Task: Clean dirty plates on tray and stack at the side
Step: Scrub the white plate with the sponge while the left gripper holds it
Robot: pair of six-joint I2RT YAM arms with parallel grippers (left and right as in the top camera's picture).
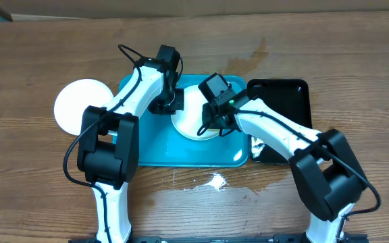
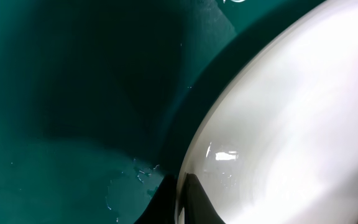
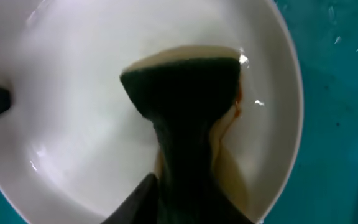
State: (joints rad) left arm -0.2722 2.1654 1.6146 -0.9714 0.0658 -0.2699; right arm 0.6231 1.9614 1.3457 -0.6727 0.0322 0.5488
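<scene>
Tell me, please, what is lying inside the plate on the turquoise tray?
A dark green sponge with a pale yellow layer rests in the plate, with a brown smear beside it. The plate surface beneath the sponge is covered, so any dirt cannot be seen.

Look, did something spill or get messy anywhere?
Yes. A wet splash sits on the wooden table in front of the tray, and a brown smear streaks the plate beside the sponge.
</scene>
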